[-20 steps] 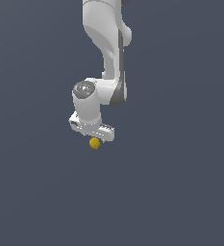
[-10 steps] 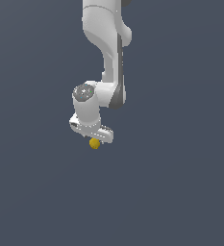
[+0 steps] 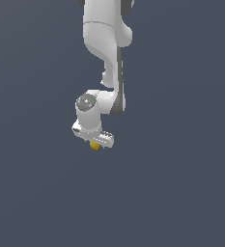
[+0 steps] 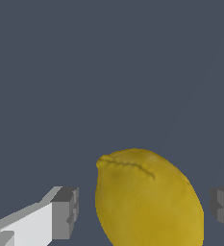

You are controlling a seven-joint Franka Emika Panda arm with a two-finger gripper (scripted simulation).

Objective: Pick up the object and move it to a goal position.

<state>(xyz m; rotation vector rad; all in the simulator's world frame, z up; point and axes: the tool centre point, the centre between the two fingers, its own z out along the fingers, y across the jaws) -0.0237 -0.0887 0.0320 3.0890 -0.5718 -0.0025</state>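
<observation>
- Lemon [image 4: 149,197], small and yellow, sits between the gripper's [image 4: 144,211] two fingers; the wrist view shows a gap on each side, so the jaws stand apart and touch nothing.
- Best practice for this step is probably to centre the fruit between the pads, then close gently on its rounded flanks so it does not squirt out.
- From the exterior view, the lemon [image 3: 94,144] peeks out just under the white hand of the arm [image 3: 106,43], against plain grey ground.

Yellow ball [image 3: 94,144] just under white hand [image 3: 95,140]
</observation>
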